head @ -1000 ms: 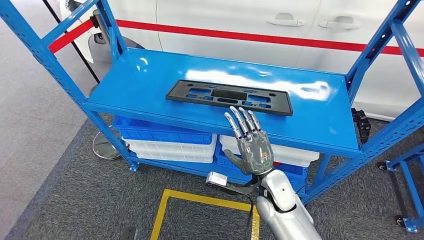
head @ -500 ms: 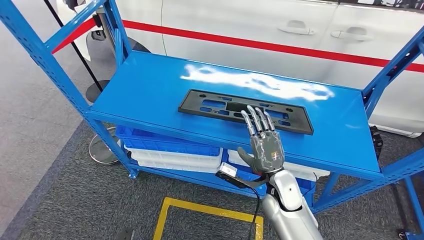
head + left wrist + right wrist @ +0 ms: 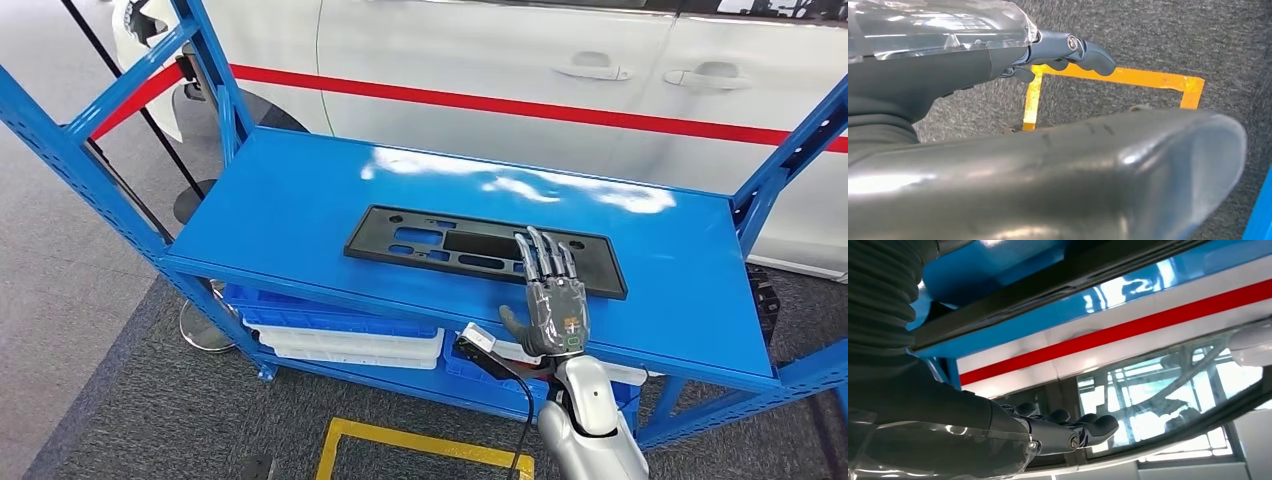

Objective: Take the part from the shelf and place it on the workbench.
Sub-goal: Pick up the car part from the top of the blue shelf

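Black plastic part (image 3: 485, 250), a long flat frame with cutouts, is lying flat on the blue shelf (image 3: 290, 205), closer to the near edge and a bit right of center. Right hand (image 3: 553, 295) is flat and open with its fingers stretched out over the part's near right section; can't tell if they actually touch it, and it's got hold of nothing. Left hand (image 3: 1068, 52) hangs over grey carpet with yellow floor tape (image 3: 1128, 77), fingers extended and only slightly bent, empty. Under the shelf sit stacked blue and white bins (image 3: 340, 335), contents hidden. White car is behind, with a red barrier belt strung in front of it. A second ago the hand was short of the part; now it's over it.
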You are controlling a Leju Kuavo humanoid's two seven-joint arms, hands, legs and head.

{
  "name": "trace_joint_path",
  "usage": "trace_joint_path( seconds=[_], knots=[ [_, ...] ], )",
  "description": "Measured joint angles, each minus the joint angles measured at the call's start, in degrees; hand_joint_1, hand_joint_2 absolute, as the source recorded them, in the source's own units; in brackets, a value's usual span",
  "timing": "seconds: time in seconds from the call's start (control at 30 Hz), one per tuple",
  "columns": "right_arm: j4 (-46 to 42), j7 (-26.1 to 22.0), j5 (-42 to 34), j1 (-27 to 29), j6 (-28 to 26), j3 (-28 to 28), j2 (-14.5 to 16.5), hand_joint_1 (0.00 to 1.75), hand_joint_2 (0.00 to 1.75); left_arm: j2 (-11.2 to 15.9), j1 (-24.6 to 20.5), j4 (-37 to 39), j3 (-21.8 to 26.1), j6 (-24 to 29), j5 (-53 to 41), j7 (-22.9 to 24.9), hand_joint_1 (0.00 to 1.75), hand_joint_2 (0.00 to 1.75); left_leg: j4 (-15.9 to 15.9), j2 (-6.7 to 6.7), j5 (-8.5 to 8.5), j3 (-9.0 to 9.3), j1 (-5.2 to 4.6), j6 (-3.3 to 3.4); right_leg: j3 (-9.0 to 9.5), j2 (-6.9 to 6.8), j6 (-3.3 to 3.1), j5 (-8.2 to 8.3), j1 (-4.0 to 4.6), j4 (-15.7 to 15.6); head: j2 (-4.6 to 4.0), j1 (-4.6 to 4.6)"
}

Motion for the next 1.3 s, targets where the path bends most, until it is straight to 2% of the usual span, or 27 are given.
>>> trace_joint_path(
  seconds=[0.03,0.1,0.13,0.17,0.2,0.27,0.33,0.37,0.43,0.5,0.63,0.67,0.73,0.8,0.87,0.93,0.97,1.03,1.07,1.1,1.13,1.2,1.23,1.27,1.3],
  knots=[
    [0.02,0.55,0.39,0.32,0.00,-0.17,-0.17,0.00,1.75,0.06,0.04,0.00,-0.05,0.01,-0.23,0.01,0.00,0.00,-0.76,0.01,0.81,-0.34,0.31,-0.40,0.20,0.05,0.27,-0.27,-0.23,0.11,0.00,0.00],
    [0.05,1.45,1.22,0.90,0.01,-0.57,-0.61,0.00,1.75,0.21,0.09,0.00,-0.15,-0.11,-0.65,0.01,0.00,0.00,-7.17,0.02,5.55,1.43,0.92,-1.08,0.59,0.13,0.97,-0.84,-0.72,0.48,0.00,0.00],
    [0.05,1.82,1.76,1.11,0.04,-0.80,-0.84,0.00,1.75,0.28,0.07,0.00,-0.21,-0.30,-0.88,0.02,0.00,0.00,-10.66,-0.02,7.27,2.55,1.04,-1.25,0.69,0.15,1.35,-1.09,-0.84,0.75,-0.01,0.00],
    [0.05,2.17,2.37,1.29,0.11,-1.00,-1.03,0.00,1.75,0.32,0.01,0.00,-0.27,-0.55,-1.09,0.06,0.00,0.00,-13.16,-0.05,8.21,3.39,1.04,-1.00,0.62,0.16,1.74,-1.27,-0.87,0.95,-0.01,0.00],
    [0.05,2.48,3.00,1.47,0.22,-1.18,-1.20,0.00,1.75,0.35,-0.03,0.00,-0.34,-0.82,-1.22,0.12,0.00,0.00,-14.31,-0.10,8.52,3.75,0.97,-0.52,0.52,0.18,2.13,-1.41,-0.81,1.09,-0.01,0.00],
    [0.05,3.01,4.20,1.87,0.56,-1.37,-1.47,0.00,1.75,0.42,-0.02,0.00,-0.42,-1.27,-1.23,0.25,0.00,0.00,-14.38,-0.12,8.51,3.83,0.76,0.76,0.43,0.20,2.83,-1.56,-0.73,1.09,0.00,0.00],
    [0.05,3.70,5.58,2.11,1.12,-1.43,-1.73,0.00,1.75,0.48,0.04,0.00,-0.46,-1.60,-1.26,0.29,0.00,0.00,-14.66,-0.07,8.96,4.11,0.86,1.60,0.17,0.02,3.45,-2.40,-0.92,2.10,0.00,0.00],
    [0.06,4.13,6.30,2.11,1.45,-1.44,-1.86,0.00,1.75,0.49,-0.02,0.00,-0.49,-1.73,-1.31,0.29,0.00,0.00,-14.82,-0.02,9.01,4.25,0.90,1.99,-0.71,-0.10,3.71,-3.52,-1.00,3.99,-0.01,0.00],
    [0.16,4.84,7.38,2.13,1.95,-1.46,-2.06,0.00,1.75,0.49,-0.14,0.00,-0.54,-1.91,-1.38,0.29,0.00,0.00,-14.92,0.03,8.80,4.44,0.84,2.52,-4.08,-0.31,4.04,-6.70,-1.07,10.65,-0.01,0.00],
    [0.26,5.18,7.77,2.20,2.17,-1.45,-2.13,0.00,1.75,0.49,-0.17,0.00,-0.56,-1.96,-1.38,0.31,0.00,0.00,-14.91,0.03,8.65,4.51,0.77,2.71,-6.47,-0.34,4.19,-8.53,-1.10,15.21,0.00,0.00],
    [0.30,5.25,7.85,2.23,2.20,-1.45,-2.15,0.00,1.75,0.49,-0.16,0.00,-0.56,-1.98,-1.39,0.31,0.00,0.00,-14.91,0.03,8.63,4.52,0.75,2.73,-6.92,-0.35,4.21,-8.78,-1.10,16.01,0.01,0.00],
    [0.38,5.36,8.00,2.27,2.26,-1.45,-2.18,0.00,1.75,0.49,-0.16,0.00,-0.56,-2.02,-1.42,0.32,0.00,0.00,-14.90,0.03,8.58,4.57,0.72,2.74,-7.50,-0.37,4.22,-8.94,-1.10,16.98,0.01,0.00],
    [0.72,5.88,8.61,2.36,2.40,-1.46,-2.25,0.00,1.75,0.49,-0.09,0.00,-0.57,-2.11,-1.66,0.35,0.00,0.00,-14.89,0.00,8.30,4.91,0.64,2.73,-8.35,-0.42,4.11,-8.02,-1.08,17.85,0.00,0.00],
    [1.42,7.06,9.80,2.12,2.41,-1.45,-2.31,0.00,1.75,0.41,-0.14,0.00,-0.61,-2.26,-2.01,0.49,0.00,0.00,-15.00,-0.07,7.30,5.95,0.41,2.06,-4.63,-0.58,3.12,-3.98,-0.58,9.45,0.00,0.01],
    [2.00,8.04,10.75,1.72,2.29,-1.45,-2.32,0.00,1.75,0.35,-0.28,0.00,-0.64,-2.39,-2.15,0.68,0.00,0.00,-15.31,-0.04,6.19,7.13,0.25,1.01,-0.20,-0.64,2.03,-1.22,-0.31,0.89,0.01,0.00],
    [2.35,8.40,11.11,1.43,2.17,-1.46,-2.30,0.00,1.75,0.39,-0.35,0.00,-0.66,-2.42,-2.16,0.76,0.00,0.00,-13.38,0.09,5.04,6.79,0.27,0.40,1.03,-0.59,1.47,-1.66,-0.71,0.19,0.00,-0.01],
    [2.59,8.59,11.28,1.30,2.10,-1.47,-2.28,0.00,1.75,0.42,-0.40,0.00,-0.66,-2.42,-2.15,0.79,0.00,0.00,-10.52,0.13,3.92,5.44,0.31,0.20,1.72,-0.64,1.22,-1.96,-0.90,-0.05,0.00,-0.02],
    [3.18,8.90,11.59,1.15,1.93,-1.47,-2.28,0.00,1.75,0.42,-0.36,0.00,-0.67,-2.43,-2.15,0.87,0.00,0.00,-2.34,0.13,1.41,0.58,0.35,-0.11,2.73,-0.71,0.86,-2.82,-0.84,-0.10,0.00,-0.02],
    [3.46,8.99,11.70,1.15,1.82,-1.47,-2.28,0.00,1.75,0.42,-0.24,0.00,-0.67,-2.43,-2.15,0.93,0.00,0.00,0.79,0.14,1.08,-1.74,0.36,-0.22,3.28,-0.67,0.84,-3.32,-0.82,-0.09,0.00,-0.03],
    [3.71,9.04,11.79,1.14,1.73,-1.47,-2.28,0.00,1.75,0.42,-0.08,0.00,-0.67,-2.43,-2.15,0.98,0.00,0.00,1.99,0.14,1.88,-3.19,0.36,-0.27,3.92,-0.59,0.86,-3.85,-0.80,-0.08,0.00,-0.03],
    [3.93,9.09,11.85,1.13,1.64,-1.47,-2.27,0.00,1.75,0.42,0.08,0.00,-0.67,-2.43,-2.15,1.02,0.00,0.00,0.83,0.14,3.92,-3.51,0.35,-0.23,4.73,-0.49,0.93,-4.44,-0.79,-0.07,0.00,-0.03],
    [4.31,9.22,11.93,1.10,1.59,-1.47,-2.27,0.00,1.75,0.44,0.26,0.01,-0.67,-2.42,-2.15,1.03,0.00,0.00,-6.84,0.15,9.65,-1.27,0.29,0.16,6.46,-0.37,1.25,-5.78,-0.77,-0.08,0.00,-0.02],
    [4.50,9.30,11.96,1.04,1.57,-1.47,-2.28,0.00,1.75,0.45,0.28,0.04,-0.67,-2.42,-2.15,1.05,0.00,0.00,-10.64,0.16,11.33,0.14,0.16,0.44,7.04,-0.31,1.53,-6.43,-0.69,-0.05,0.00,-0.02],
    [4.66,9.36,11.97,0.96,1.49,-1.47,-2.28,0.00,1.75,0.46,0.20,0.07,-0.67,-2.43,-2.15,1.07,0.00,0.00,-13.10,0.16,12.01,1.11,0.03,0.77,7.39,-0.27,1.83,-6.92,-0.61,-0.09,0.00,-0.02],
    [4.77,9.39,11.97,0.81,1.39,-1.47,-2.28,0.00,1.75,0.47,0.15,0.09,-0.67,-2.43,-2.15,1.08,0.00,0.00,-14.14,0.15,11.64,1.61,-0.09,1.11,7.59,-0.22,2.17,-7.17,-0.54,-0.02,0.00,-0.02]
  ],
)
